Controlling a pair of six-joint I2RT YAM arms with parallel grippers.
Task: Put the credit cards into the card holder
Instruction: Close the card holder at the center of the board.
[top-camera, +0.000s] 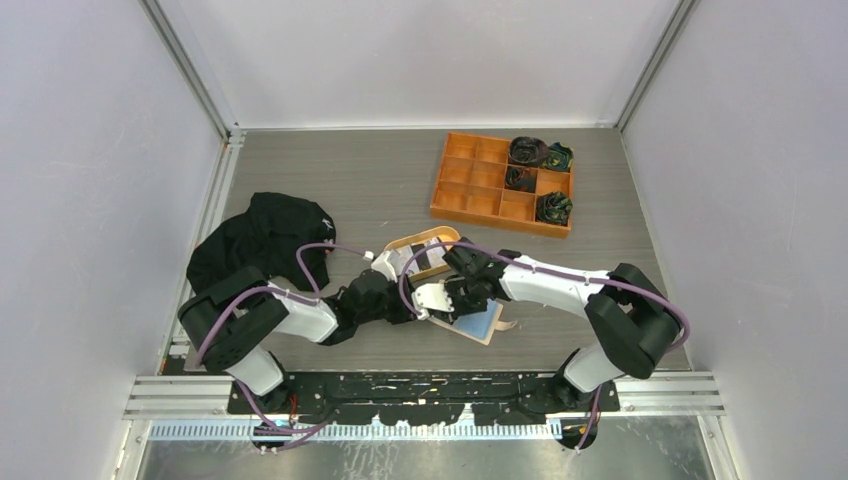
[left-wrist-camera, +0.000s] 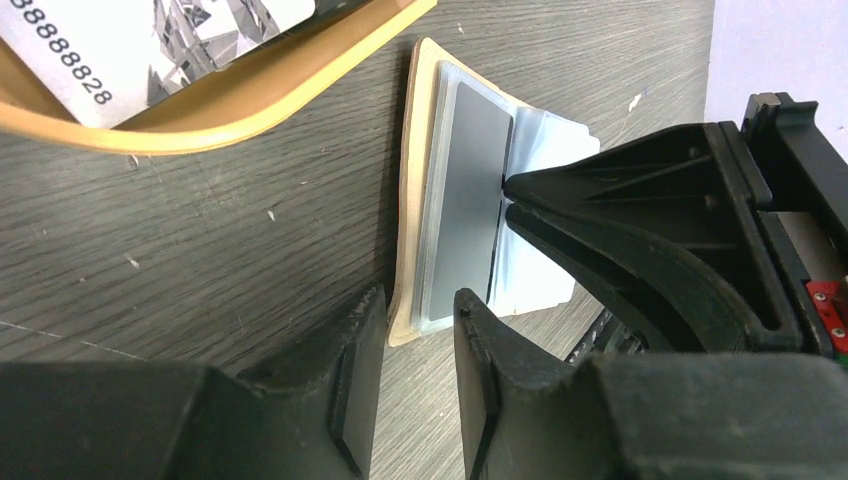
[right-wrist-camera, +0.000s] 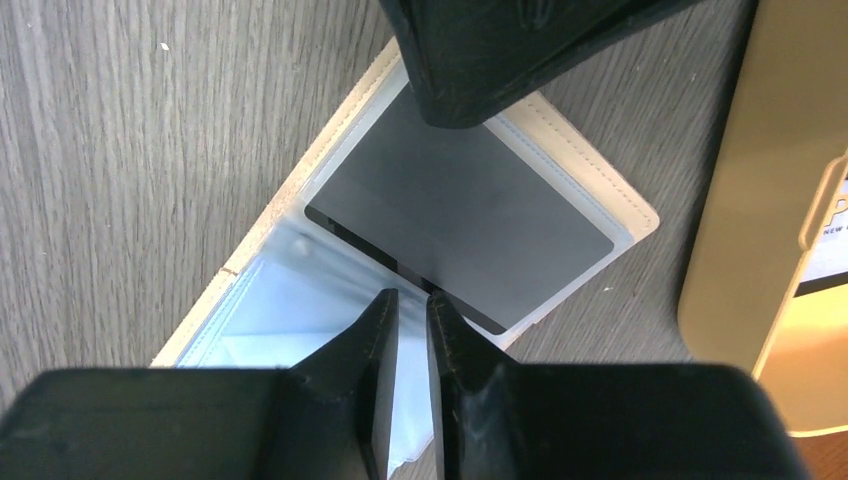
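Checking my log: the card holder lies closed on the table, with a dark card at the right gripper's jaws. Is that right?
Not closed: the card holder lies open on the table, clear sleeves exposed, with a dark card at the right gripper's jaws. The right wrist view shows it.

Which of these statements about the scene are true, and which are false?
1. The card holder lies open on the table. True.
2. The right gripper is slightly open at a dark card. True.
3. The orange compartment box is empty. False: dark rolled items sit in several compartments.
4. The black cloth lies on the table's right side. False: it lies on the left.
5. The oval tray holds a numbered light card. True.
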